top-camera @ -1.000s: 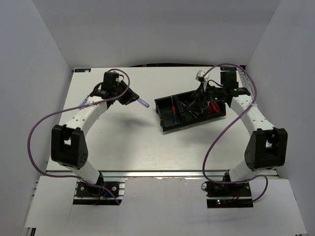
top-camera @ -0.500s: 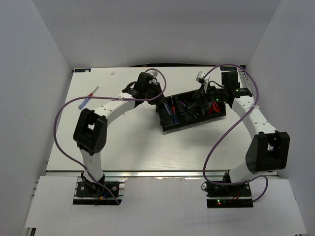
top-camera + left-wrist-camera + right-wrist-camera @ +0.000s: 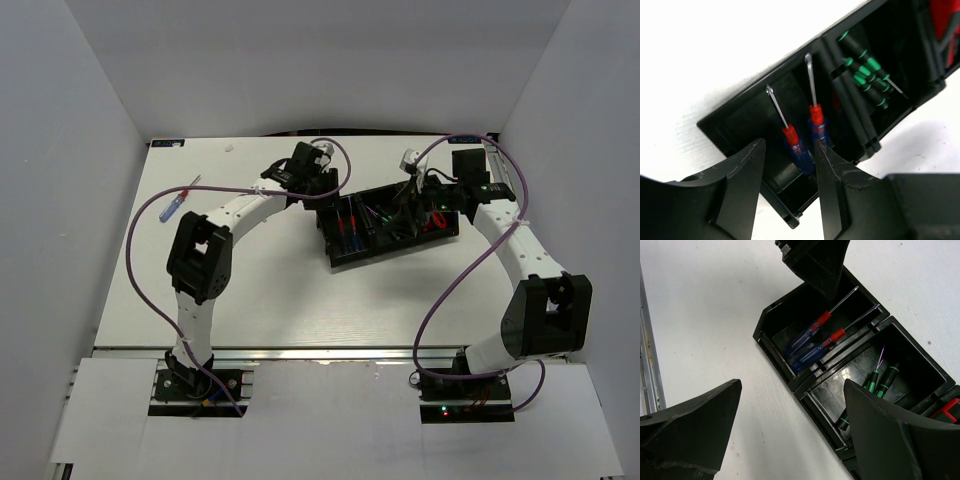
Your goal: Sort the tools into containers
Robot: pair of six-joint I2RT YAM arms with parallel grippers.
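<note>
A: What did the white table (image 3: 260,290) carry?

B: A black tray (image 3: 380,252) with three compartments sat right of centre, toward the far side. It was turned at a slant to the table's edges.

A: Did anything else lie on the surface itself?

B: One screwdriver (image 3: 178,203) with a blue and red handle lay on a diagonal near the far left edge, well apart from the tray. A tiny white scrap (image 3: 230,147) lay by the back edge.
</note>
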